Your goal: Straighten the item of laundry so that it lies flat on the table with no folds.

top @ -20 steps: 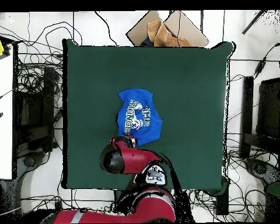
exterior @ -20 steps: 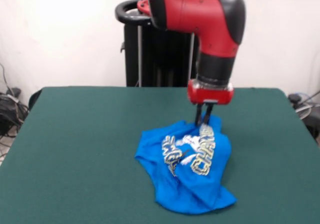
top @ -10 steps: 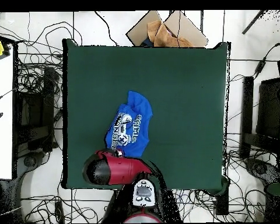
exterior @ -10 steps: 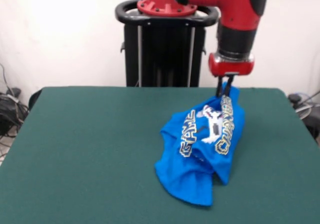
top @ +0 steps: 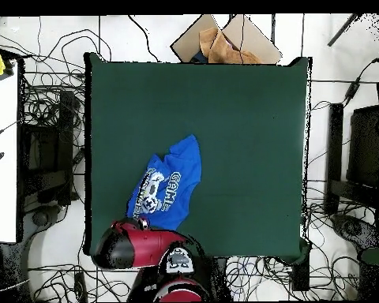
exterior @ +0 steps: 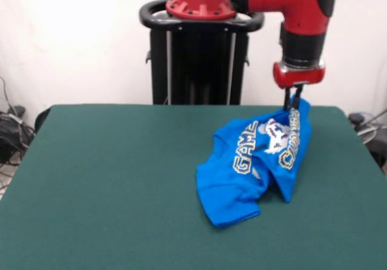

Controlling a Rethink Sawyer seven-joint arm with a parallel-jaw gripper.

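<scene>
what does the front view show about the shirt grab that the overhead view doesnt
Front only: the gripper pinching the blue shirt by its top edge, that end raised and the other trailing on the table.
Overhead only: the whole table outline, with the shirt near the edge by the arm, which hides the gripper.
Both: the shirt is crumpled, not flat.

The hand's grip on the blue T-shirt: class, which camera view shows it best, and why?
The front view: the hand shows side-on, pinching the T-shirt's raised edge above the table. In the overhead view the red arm covers the hand; only the shirt's spread shows.
</scene>
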